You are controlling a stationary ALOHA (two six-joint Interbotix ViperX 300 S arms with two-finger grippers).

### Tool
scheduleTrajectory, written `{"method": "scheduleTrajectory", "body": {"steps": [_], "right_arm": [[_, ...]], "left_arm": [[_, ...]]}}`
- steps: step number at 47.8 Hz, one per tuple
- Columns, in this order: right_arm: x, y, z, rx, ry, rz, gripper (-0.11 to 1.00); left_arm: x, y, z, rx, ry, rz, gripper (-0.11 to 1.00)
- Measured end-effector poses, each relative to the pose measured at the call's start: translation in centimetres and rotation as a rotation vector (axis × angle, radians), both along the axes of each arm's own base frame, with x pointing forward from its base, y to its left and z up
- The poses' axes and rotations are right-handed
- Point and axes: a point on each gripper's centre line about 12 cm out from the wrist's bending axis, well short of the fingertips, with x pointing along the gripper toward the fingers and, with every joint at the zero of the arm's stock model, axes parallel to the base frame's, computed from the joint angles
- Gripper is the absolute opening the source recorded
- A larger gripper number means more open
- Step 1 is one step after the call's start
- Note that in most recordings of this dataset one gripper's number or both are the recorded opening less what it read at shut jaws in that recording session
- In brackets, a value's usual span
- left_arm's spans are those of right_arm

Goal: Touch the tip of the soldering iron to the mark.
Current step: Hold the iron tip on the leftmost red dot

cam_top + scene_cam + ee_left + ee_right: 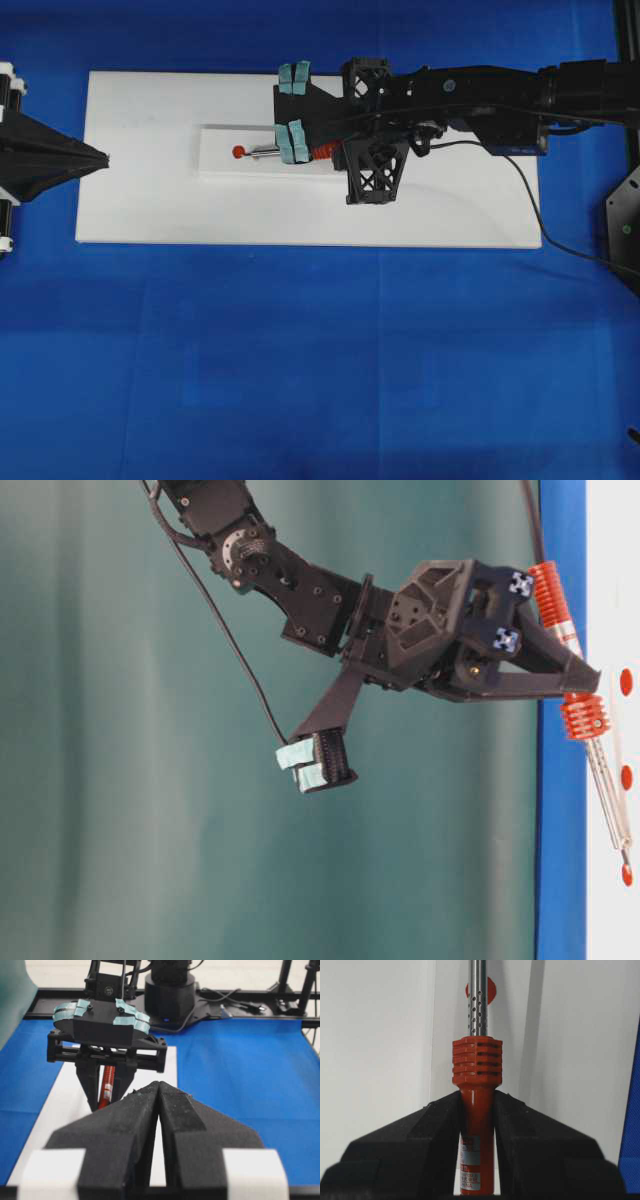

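- Gripping the soldering iron (476, 1110) by its orange-red handle, the right hand (476, 1125) has both fingers pressed on it.
- White label on the handle: "CHINA" is readable at the bottom; the other print is too small.
- Silver shaft lies over the white block (225, 165); its tip (252, 153) is just beside an outer red dot (239, 152).
- The left hand (158, 1092) is closed and empty, at the board's edge.

The right arm stretches in from the right, wrist tipped down, its right gripper (477, 1125) with jaws clamped on the soldering iron (477, 1075). At the far left edge the left gripper (95, 157) sits high, jaws pressed together, holding nothing
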Motion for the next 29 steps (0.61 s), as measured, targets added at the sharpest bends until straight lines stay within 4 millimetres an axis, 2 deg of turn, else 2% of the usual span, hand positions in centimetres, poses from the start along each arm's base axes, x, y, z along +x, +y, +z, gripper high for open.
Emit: {"method": "scheduleTrajectory", "body": {"steps": [29], "right_arm": [[0.01,-0.15,-0.22,0.000,0.006,-0.002,0.07]], "left_arm": [[0.02,0.03,-0.03,0.000,0.002,0.002,0.00]]}}
